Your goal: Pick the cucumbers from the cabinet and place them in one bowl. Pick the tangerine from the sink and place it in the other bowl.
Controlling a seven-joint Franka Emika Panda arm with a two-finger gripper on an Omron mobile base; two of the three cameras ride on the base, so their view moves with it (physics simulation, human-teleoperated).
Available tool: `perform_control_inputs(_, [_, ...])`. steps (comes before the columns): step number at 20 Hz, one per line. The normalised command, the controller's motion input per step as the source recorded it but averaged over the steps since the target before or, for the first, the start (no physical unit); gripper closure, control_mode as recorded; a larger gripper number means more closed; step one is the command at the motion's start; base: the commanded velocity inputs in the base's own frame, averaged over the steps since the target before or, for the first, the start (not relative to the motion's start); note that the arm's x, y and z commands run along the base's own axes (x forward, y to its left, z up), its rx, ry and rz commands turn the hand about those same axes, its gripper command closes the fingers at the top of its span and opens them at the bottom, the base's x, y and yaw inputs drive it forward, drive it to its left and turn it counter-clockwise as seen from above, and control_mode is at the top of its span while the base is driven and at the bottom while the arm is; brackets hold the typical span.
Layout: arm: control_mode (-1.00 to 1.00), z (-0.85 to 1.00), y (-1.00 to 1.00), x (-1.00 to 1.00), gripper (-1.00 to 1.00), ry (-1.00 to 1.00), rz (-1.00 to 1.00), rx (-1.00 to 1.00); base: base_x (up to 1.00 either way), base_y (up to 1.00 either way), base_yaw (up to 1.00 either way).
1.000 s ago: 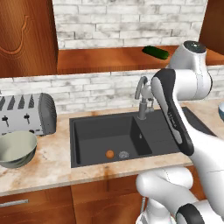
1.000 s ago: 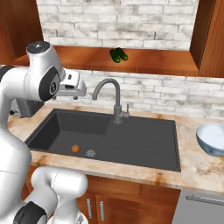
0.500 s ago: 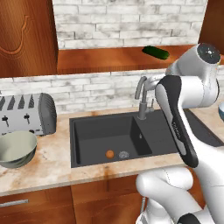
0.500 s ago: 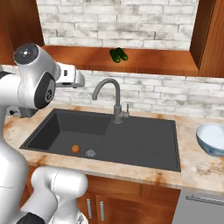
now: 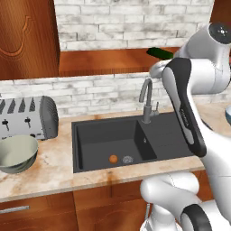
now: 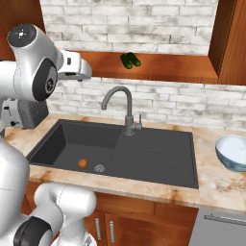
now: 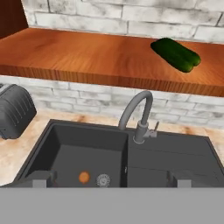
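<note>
Lying side by side on the cabinet (image 6: 163,72) shelf, the cucumbers (image 7: 176,54) are untouched, close to the shelf's front edge and to the right of the tap (image 7: 139,117) as my hand camera sees them. The right base view shows them as a dark green pair (image 6: 130,60) above and just behind the tap's arch. No cucumber is in the blue bowl (image 6: 232,152), which stands on the bench (image 6: 221,182) to the right of the sink (image 6: 120,151), its whitish inside bare as far as I can see.

The tangerine (image 5: 113,159) rests on the basin floor just beside the drain (image 5: 127,159), so that half of the task has not begun either. The grey-green bowl (image 5: 16,154) sits at the far left of the bench in front of the toaster (image 5: 28,117), and nothing shows in it.

My jaws are raised at about shelf height, to the left of the cucumbers and well apart from them. My fingertips (image 7: 40,178) stand wide apart at the bottom of the hand view, with nothing between them.

I judge the task at its start: both picks and both placements remain, and the cucumbers look the likelier first target.
</note>
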Motion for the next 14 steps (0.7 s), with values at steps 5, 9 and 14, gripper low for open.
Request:
perform_control_inputs(5, [-1.0,-0.13,-0.03,0.12,-1.0,-0.03,0.0,-0.03,0.0,0.0,0.0])
perform_control_inputs(9, [-1.0,-0.62,-0.33,0.37,-1.0,0.0,0.01,0.0,0.0,0.0,0.0])
perform_control_inputs(14, [-1.0,0.25,-0.23,0.19,-1.0,0.0,0.0,-0.05,0.0,0.0,0.0])
